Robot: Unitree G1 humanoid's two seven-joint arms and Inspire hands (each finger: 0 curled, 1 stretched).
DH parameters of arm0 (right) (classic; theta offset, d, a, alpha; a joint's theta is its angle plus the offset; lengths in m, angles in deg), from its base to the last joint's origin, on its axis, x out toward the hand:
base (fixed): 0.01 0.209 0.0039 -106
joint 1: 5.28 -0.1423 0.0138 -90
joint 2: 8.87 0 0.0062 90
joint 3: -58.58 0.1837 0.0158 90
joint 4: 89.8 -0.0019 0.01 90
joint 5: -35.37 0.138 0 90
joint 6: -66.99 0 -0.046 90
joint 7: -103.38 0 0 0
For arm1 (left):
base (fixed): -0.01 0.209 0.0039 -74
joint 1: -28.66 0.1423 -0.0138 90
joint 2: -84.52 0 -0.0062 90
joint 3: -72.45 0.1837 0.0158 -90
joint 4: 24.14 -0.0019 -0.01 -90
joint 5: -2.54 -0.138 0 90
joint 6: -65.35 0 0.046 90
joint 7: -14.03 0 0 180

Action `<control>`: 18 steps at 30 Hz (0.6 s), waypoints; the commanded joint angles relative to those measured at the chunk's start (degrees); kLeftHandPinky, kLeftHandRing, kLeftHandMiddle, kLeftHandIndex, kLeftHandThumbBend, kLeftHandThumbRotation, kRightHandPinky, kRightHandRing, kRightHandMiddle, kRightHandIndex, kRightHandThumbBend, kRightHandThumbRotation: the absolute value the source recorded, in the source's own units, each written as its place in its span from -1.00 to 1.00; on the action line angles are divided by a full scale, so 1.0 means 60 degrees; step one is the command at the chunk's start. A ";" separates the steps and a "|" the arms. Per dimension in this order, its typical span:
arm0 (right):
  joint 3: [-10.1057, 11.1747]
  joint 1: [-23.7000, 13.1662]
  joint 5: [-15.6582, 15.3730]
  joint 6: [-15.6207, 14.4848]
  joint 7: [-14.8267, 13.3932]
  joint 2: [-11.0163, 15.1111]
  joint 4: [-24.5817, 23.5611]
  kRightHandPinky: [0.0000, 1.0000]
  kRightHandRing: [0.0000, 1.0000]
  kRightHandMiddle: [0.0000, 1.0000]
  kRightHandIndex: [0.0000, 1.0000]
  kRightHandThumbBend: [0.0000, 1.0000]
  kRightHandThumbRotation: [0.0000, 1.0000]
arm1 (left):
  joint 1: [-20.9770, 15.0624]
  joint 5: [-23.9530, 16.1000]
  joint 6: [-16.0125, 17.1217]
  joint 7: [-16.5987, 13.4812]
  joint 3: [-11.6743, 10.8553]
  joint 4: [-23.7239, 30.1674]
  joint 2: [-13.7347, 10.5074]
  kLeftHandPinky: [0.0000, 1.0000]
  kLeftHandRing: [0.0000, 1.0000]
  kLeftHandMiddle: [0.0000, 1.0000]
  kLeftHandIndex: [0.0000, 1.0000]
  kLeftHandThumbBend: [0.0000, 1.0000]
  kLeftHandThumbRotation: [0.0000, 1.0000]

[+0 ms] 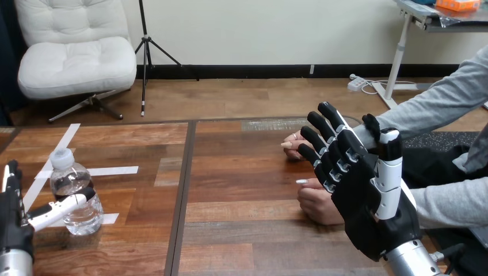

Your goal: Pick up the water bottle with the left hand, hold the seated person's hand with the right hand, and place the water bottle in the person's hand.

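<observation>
Water bottle (73,192) is standing upright on the wooden table (241,230), cap on, with white tape strips (115,171) lying around it. Left hand (14,227) is sitting just left of the bottle, nearer the camera. Its fingers (10,175) are pointing forward, straight and clear of the bottle, and its thumb (57,210) is reaching across the front of the bottle's lower half. Whether the thumb is touching cannot be told; nothing is being clasped.

Right hand (359,195) is hovering well to the right of the bottle, fingers straight and spread, holding nothing. It is overlapping the person's nearer hand (316,204) and the person's farther hand (294,146), both resting on the table; contact cannot be told.
</observation>
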 commanded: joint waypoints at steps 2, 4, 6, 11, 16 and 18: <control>0.0081 -0.0433 0.0103 0.0083 0.0067 0.0016 -0.0268 1.00 1.00 1.00 1.00 0.76 1.00 | -0.0918 -0.0091 0.0097 -0.0005 0.0236 -0.0280 -0.0440 1.00 1.00 1.00 1.00 1.00 -0.81; 0.0081 -0.0439 0.0123 0.0080 0.0080 0.0011 -0.0261 1.00 1.00 1.00 1.00 0.76 1.00 | -0.0981 -0.0068 0.0109 0.0007 0.0244 -0.0394 -0.0463 1.00 1.00 1.00 1.00 1.00 -0.82; 0.0079 -0.0437 0.0122 0.0079 0.0062 -0.0002 -0.0271 1.00 1.00 1.00 1.00 0.76 1.00 | -0.1054 -0.0084 0.0040 0.0003 0.0281 -0.0505 -0.0504 1.00 1.00 1.00 1.00 1.00 -0.82; 0.0078 -0.0439 0.0128 0.0073 0.0071 0.0007 -0.0292 1.00 1.00 1.00 1.00 0.76 1.00 | -0.1305 0.0139 0.0005 0.0197 0.0228 -0.0893 -0.0526 1.00 1.00 1.00 1.00 0.99 -0.84; 0.0079 -0.0437 0.0125 0.0089 0.0069 0.0001 -0.0299 1.00 1.00 1.00 1.00 0.77 1.00 | -0.1523 0.0112 -0.0079 0.0256 0.0297 -0.1226 -0.0610 1.00 1.00 1.00 1.00 0.96 -0.86; 0.0076 -0.0443 0.0117 0.0112 0.0079 0.0000 -0.0287 1.00 1.00 1.00 1.00 0.77 1.00 | -0.1600 0.0066 -0.0080 0.0252 0.0332 -0.1355 -0.0650 1.00 1.00 1.00 1.00 0.95 -0.85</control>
